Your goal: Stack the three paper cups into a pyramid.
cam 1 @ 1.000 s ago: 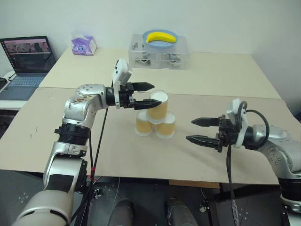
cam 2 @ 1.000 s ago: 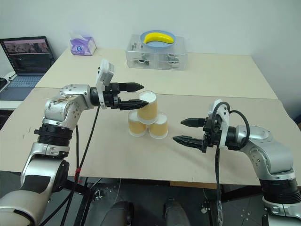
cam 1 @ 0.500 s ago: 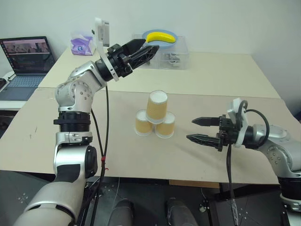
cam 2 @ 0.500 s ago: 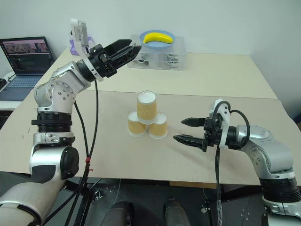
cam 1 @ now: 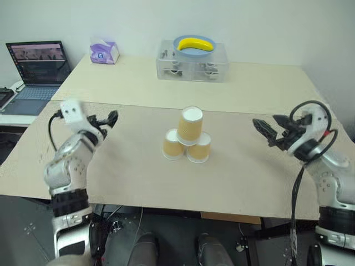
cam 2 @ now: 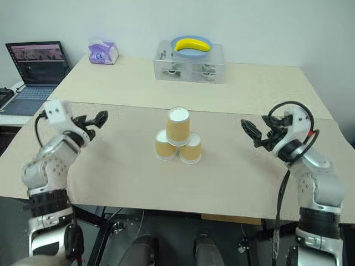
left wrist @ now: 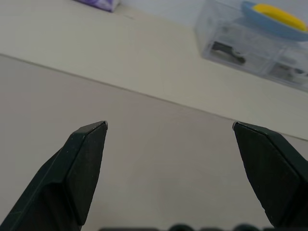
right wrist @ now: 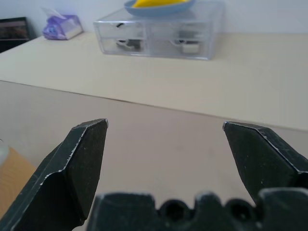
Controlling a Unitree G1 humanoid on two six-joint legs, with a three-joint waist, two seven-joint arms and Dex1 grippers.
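Three paper cups stand as a finished pyramid mid-surface, both the left hand and right hand wide, empty and well apart from it, so I judge nothing remains but keeping clear.

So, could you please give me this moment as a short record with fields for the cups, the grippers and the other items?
cups: three, stacked as a pyramid; two base cups side by side, top cup on them
left gripper: open, holding nothing, apart from the cups at the robot's left
right gripper: open, holding nothing, apart at the right
table: beige
far side: clear drawer box with banana in blue dish; tissue box; laptop
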